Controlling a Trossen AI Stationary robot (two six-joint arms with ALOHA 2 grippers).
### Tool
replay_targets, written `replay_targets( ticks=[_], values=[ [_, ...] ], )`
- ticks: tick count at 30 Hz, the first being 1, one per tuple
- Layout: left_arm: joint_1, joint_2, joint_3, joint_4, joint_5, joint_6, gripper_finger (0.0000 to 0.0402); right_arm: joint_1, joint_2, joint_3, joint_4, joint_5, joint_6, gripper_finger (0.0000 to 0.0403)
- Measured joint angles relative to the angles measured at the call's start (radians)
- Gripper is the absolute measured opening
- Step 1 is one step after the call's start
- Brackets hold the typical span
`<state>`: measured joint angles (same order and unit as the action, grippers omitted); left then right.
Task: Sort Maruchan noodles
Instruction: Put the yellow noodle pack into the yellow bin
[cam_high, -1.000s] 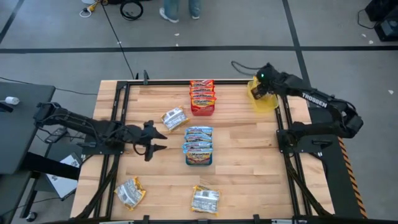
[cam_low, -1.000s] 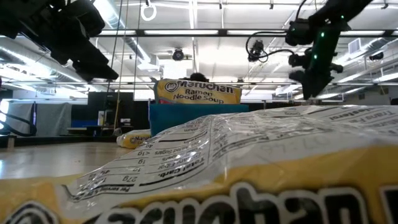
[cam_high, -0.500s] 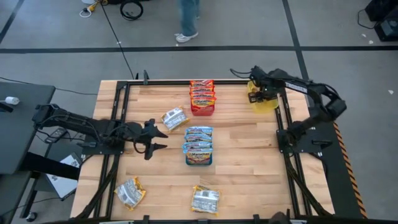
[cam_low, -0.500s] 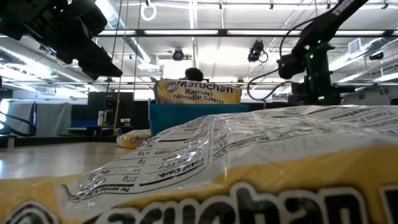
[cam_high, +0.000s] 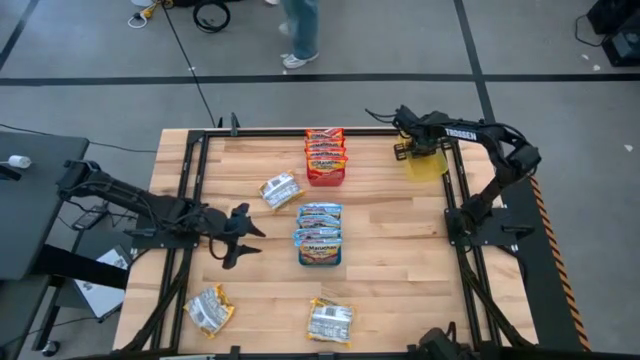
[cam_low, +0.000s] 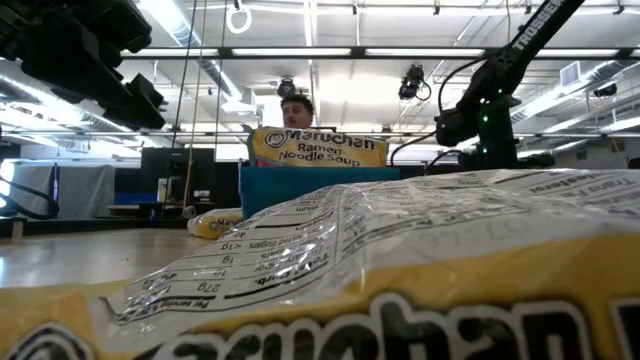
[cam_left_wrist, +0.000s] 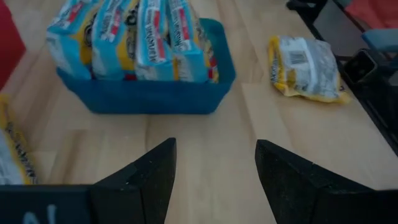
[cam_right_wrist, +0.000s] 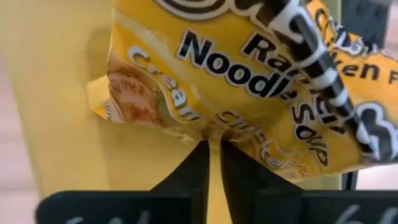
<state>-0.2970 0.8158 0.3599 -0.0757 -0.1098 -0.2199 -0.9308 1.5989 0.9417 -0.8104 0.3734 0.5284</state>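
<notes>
My right gripper (cam_high: 404, 150) is at the far right of the table, over the yellow tray (cam_high: 430, 165), nearly shut above a yellow-orange Maruchan packet (cam_right_wrist: 249, 68) that lies in the tray (cam_right_wrist: 56, 93). My left gripper (cam_high: 243, 236) hangs open left of the blue tray (cam_high: 318, 258), touching nothing; its fingers stand apart above bare wood (cam_left_wrist: 211, 168). The blue tray (cam_left_wrist: 146, 99) holds several blue-silver packets (cam_left_wrist: 124, 37) on edge. The red tray (cam_high: 325, 178) holds red-orange packets (cam_high: 325, 150). Three yellow packets lie loose on the table (cam_high: 280, 190), (cam_high: 210, 308), (cam_high: 330, 320). My right gripper is at the long edge of the yellow packet with its two fingers (cam_right_wrist: 194, 167), which are almost closed. The packet's printed face spreads out beyond the fingertips inside the yellow tray. Whether it rests on the tray floor I cannot tell.
A black frame (cam_high: 195, 180) runs along the table's left, far and right sides. The near loose packet (cam_low: 330, 270) fills the front of the low view. A person (cam_high: 300, 30) walks on the floor beyond the far edge. Bare wood lies between the trays and the right rail.
My right gripper has come down from above onto the yellow tray, shifting a little toward the table's left, with its fingers closing. My left gripper has drifted slightly toward the near edge. The person beyond the table has stepped a little closer.
</notes>
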Motion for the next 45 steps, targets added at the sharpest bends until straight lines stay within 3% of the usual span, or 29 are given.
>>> replay_targets(
  ticks=[5, 11, 17, 21, 25, 28, 31, 34, 38, 40, 45],
  values=[
    [-0.021, 0.0, 0.0, 0.014, -0.063, 0.006, 0.0221, 0.021, 0.052, 0.0, 0.117, 0.155, -0.087, 0.0017],
    [-0.02, 0.0, 0.0, 0.013, -0.097, 0.007, 0.0221, 0.04, 0.1, -0.001, 0.239, 0.139, -0.223, 0.0009],
    [-0.02, 0.0, 0.0, -0.005, -0.098, 0.01, 0.0222, 0.058, 0.065, -0.001, 0.16, 0.207, -0.265, 0.0041],
    [-0.02, 0.0, 0.0, -0.009, -0.11, 0.043, 0.0222, 0.058, -0.009, -0.001, 0.062, 0.165, -0.205, 0.0077],
    [-0.001, 0.0, 0.0, 0.0, -0.188, 0.077, 0.0222, 0.061, -0.083, -0.043, 0.046, 0.082, -0.128, 0.0108],
    [0.045, 0.0, 0.0, 0.025, -0.268, 0.082, 0.0222, 0.048, -0.105, -0.101, 0.057, 0.005, -0.068, 0.0115],
    [0.103, 0.0, 0.0, 0.032, -0.289, 0.082, 0.0222, 0.056, -0.112, -0.141, 0.059, -0.003, -0.038, 0.0115],
    [0.162, 0.0, 0.0, 0.015, -0.275, 0.036, 0.0222, 0.1, -0.135, -0.147, 0.05, 0.017, -0.008, 0.0114],
    [0.252, 0.008, 0.0, -0.101, -0.155, -0.042, 0.0229, 0.203, -0.224, -0.139, 0.047, 0.126, -0.035, 0.0116],
    [0.286, 0.029, 0.0, -0.122, -0.154, -0.053, 0.0241, 0.263, -0.28, -0.128, 0.054, 0.172, -0.046, 0.0116],
    [0.337, 0.13, 0.0, 0.017, -0.219, 0.108, 0.028, 0.418, -0.432, -0.113, 0.109, 0.284, -0.06, 0.0116]
  ],
)
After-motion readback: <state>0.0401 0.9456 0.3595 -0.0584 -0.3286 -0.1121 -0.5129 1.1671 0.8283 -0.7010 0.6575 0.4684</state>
